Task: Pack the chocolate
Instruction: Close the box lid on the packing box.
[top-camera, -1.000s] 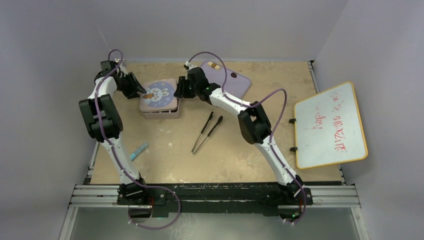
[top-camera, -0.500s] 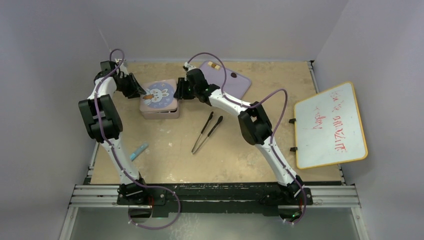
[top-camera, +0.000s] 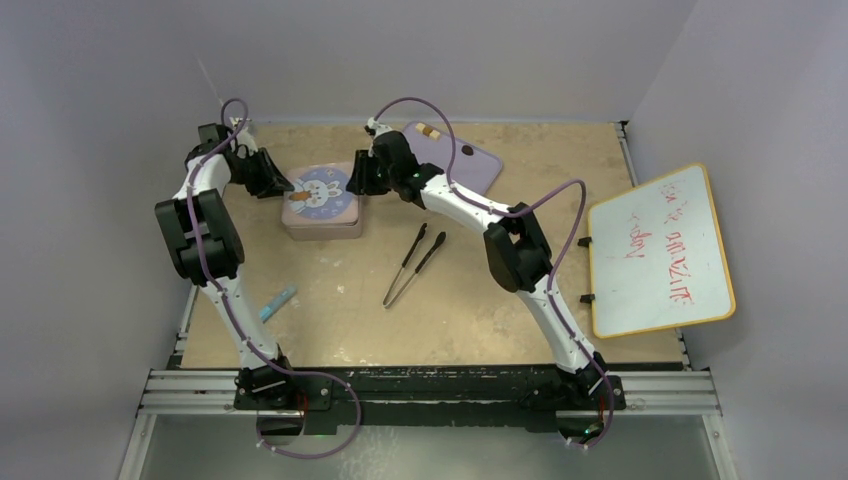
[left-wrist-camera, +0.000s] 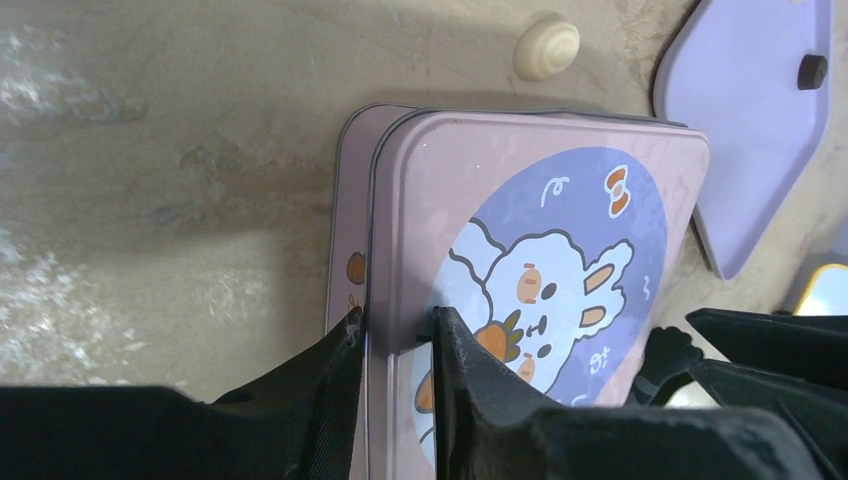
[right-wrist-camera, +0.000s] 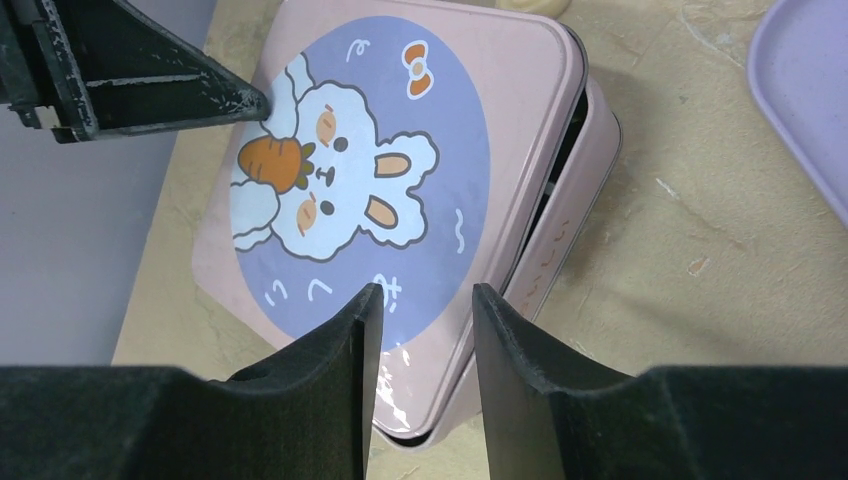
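A pink tin (top-camera: 322, 228) stands at the far left of the tabletop (top-camera: 470, 310). Its bunny-printed lid (left-wrist-camera: 520, 200) sits on it slightly askew, so a dark slit shows along one side and the contents are hidden.

The left claw (left-wrist-camera: 395, 320) is at the tin's left edge. Its fingers are drawn in to a narrow gap, one outside the lid's rim and one on the lid's top. I cannot tell whether they are actually pinching it.

The right claw (right-wrist-camera: 425, 295) is at the tin's right-hand corner. It is partly spread, with its tips over the lid and nothing gripped between them.

As for the chocolate, one cream-white piece (left-wrist-camera: 545, 48) lies on the bare tabletop just beyond the tin's far edge. A lilac tray (top-camera: 470, 165) lies to the right of the tin on the far side. It carries a small dark piece (top-camera: 467, 151) and a couple of tan ones (top-camera: 430, 131).

Black tweezers (top-camera: 415, 263) lie right of the tin and nearer the arm bases. A small blue thing (top-camera: 279, 301) lies on the near side of the tin. A whiteboard (top-camera: 660, 250) with red scribble lies well off to the tin's right.
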